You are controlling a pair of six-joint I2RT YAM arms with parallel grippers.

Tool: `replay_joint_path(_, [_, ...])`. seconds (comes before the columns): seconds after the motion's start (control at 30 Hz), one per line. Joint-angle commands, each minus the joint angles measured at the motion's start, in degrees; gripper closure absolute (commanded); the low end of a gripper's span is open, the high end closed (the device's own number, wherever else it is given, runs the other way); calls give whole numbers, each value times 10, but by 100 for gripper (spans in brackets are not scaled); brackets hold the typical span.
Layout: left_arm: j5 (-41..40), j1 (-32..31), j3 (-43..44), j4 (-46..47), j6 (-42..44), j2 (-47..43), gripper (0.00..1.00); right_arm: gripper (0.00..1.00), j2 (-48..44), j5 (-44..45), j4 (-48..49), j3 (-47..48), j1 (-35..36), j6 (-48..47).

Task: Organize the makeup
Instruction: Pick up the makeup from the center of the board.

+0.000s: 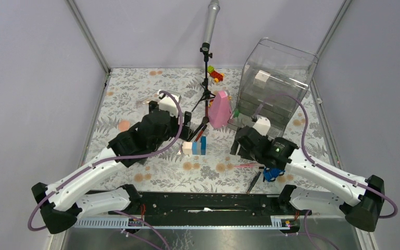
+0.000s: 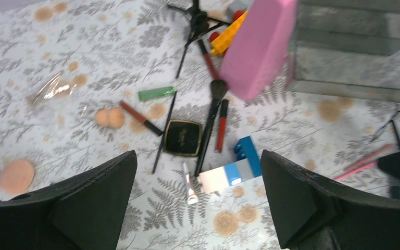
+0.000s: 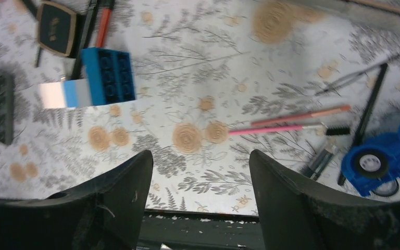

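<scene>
The makeup lies scattered on the floral table. In the left wrist view I see a black square compact [image 2: 182,137], a green tube [image 2: 156,94], peach sponges [image 2: 109,117], a black-handled brush [image 2: 212,117], a red pencil [image 2: 222,125] and a small tube [image 2: 189,183]. My left gripper [image 2: 198,159] is open and empty above them; it also shows in the top view [image 1: 186,130]. My right gripper [image 3: 200,156] is open and empty, near two pink pencils [image 3: 291,122] and a black pencil [image 3: 365,117]; it shows in the top view [image 1: 242,151].
Stacked white and blue toy blocks [image 2: 232,169] lie by the compact. A pink cone [image 1: 220,109], a tripod stand [image 1: 207,78] and a clear drawer organiser [image 1: 276,83] stand at the back. A blue toy car [image 3: 380,161] sits by the right gripper.
</scene>
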Motion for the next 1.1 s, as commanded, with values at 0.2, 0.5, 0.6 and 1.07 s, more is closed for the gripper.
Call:
replay_joint_path(0.2, [-19, 14, -88, 26, 3, 0, 1, 33, -77, 43, -110, -146, 37, 251])
replay_joint_path(0.5, [-4, 24, -96, 30, 8, -3, 1, 34, -74, 18, -118, -194, 38, 285])
replay_joint_path(0.6, [-3, 27, -96, 30, 8, -3, 1, 36, -74, 6, -102, -220, 38, 294])
replay_joint_path(1.07, [17, 38, -97, 32, 8, 3, 1, 58, -47, -9, -19, -277, 38, 285])
